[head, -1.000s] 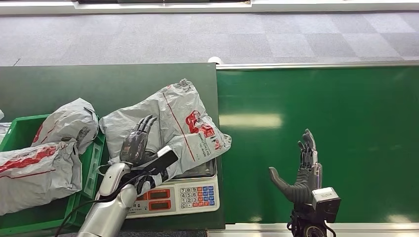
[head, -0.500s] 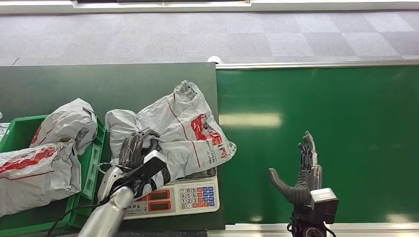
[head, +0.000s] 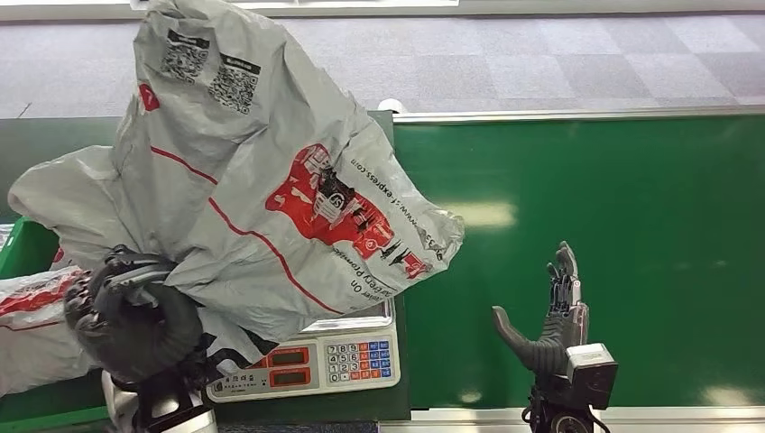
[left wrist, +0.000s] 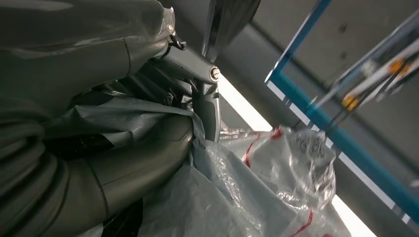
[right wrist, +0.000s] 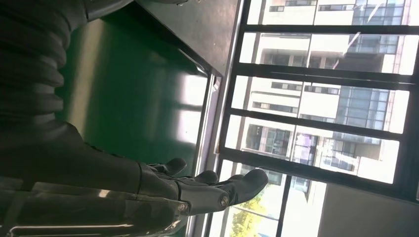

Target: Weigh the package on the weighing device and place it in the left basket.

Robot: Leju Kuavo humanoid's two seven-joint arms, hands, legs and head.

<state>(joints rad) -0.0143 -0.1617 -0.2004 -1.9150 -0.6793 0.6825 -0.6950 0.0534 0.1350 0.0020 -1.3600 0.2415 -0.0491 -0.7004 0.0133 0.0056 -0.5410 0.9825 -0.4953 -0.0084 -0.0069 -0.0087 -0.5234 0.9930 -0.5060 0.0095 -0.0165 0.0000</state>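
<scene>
My left hand point(head: 135, 316) grips the lower edge of a large grey package point(head: 262, 180) with red print and has it raised high above the scale point(head: 316, 356), close to the head camera. In the left wrist view the grey plastic of the package point(left wrist: 222, 197) is bunched under the fingers point(left wrist: 197, 94). The green basket point(head: 27, 248) sits at the far left, mostly hidden by the lifted package, with another grey package point(head: 36, 316) inside. My right hand point(head: 550, 316) stands upright over the green belt point(head: 613, 225), fingers apart and holding nothing; its fingers point(right wrist: 217, 190) also show in the right wrist view.
The scale has a steel pan and a keypad with red displays, near the table's front edge. A dark table point(head: 54, 153) lies under the basket and scale. The conveyor's metal rail point(head: 577, 115) runs along the back, with grey carpet beyond.
My left hand closed on the package and lifted it off the scale, up and toward the left. The right hand has stayed still.
</scene>
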